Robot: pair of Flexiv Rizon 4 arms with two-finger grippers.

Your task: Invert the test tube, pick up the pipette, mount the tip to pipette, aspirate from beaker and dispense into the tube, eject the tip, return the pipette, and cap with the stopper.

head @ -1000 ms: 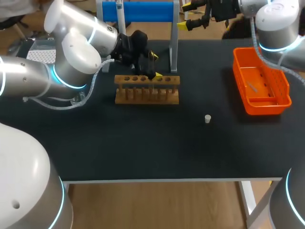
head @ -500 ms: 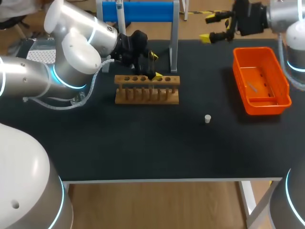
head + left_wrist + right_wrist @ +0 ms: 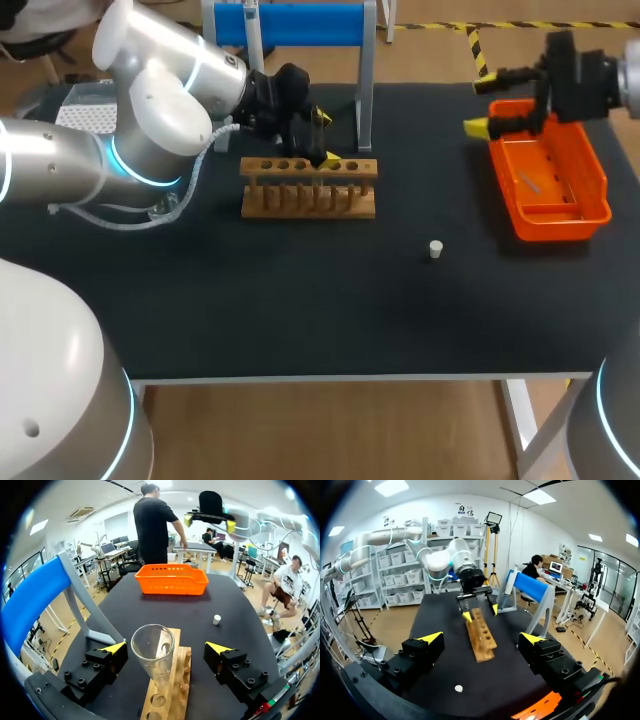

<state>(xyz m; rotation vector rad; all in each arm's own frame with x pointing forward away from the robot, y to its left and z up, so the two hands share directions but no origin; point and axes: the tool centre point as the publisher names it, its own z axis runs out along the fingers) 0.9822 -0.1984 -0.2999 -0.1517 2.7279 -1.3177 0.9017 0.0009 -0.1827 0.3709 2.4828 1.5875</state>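
Observation:
A glass test tube (image 3: 153, 652) stands mouth up in the wooden rack (image 3: 308, 187) (image 3: 172, 685). My left gripper (image 3: 324, 137) (image 3: 165, 647) is open around the tube, one yellow tip on each side, neither touching it. My right gripper (image 3: 485, 100) (image 3: 481, 638) is open and empty, at the back left corner of the orange tray (image 3: 560, 225); it also shows high up in the left wrist view (image 3: 209, 522). A white stopper (image 3: 436, 249) (image 3: 458, 688) lies on the mat between rack and tray. In the tray lies a thin pipette tip (image 3: 530, 182).
A blue-barred stand (image 3: 290, 22) (image 3: 530, 587) rises behind the rack at the table's back edge. The rack (image 3: 481, 635) has several unfilled holes. Black mat stretches from the rack to the front edge.
My right arm has swung from just right of the blue stand rightward and down to the orange tray's back left corner. My left arm and the tube have not moved.

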